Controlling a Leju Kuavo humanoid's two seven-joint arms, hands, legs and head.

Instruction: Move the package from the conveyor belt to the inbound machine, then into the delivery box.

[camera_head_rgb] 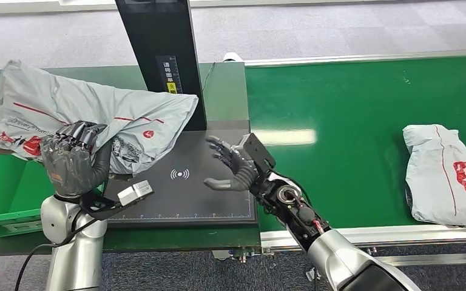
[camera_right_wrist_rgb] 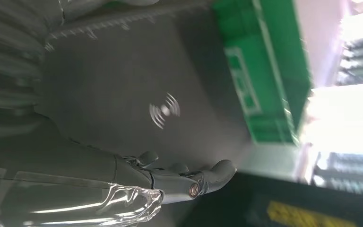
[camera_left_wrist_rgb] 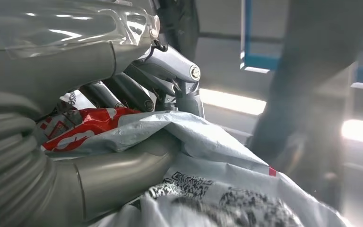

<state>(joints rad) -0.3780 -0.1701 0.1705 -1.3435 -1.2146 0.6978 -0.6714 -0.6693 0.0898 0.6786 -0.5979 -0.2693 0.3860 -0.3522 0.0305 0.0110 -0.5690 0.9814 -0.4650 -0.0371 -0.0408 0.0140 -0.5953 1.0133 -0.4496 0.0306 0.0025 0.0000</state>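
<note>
The delivery box (camera_head_rgb: 0, 194), green at the lower left of the frame, should be cleared fully before release — the package (camera_head_rgb: 97, 115) is held aloft at the upper left, half over the inbound machine (camera_head_rgb: 185, 182). It is gripped by the left robot hand (camera_head_rgb: 73, 159), fingers wrapped in its folds. The right robot hand (camera_head_rgb: 233, 165) hovers spread and empty at centre.

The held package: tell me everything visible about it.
The package is a grey, crinkled plastic mailer bag with red lines, red logo print and a black-and-white printed label. It looks soft and part-filled. The left hand grips it at its lower edge, its fingers wrapped over the folded film. It hangs lifted and tilted, one end above the green box, the other reaching over the black scanner pad beside the dark post.
</note>
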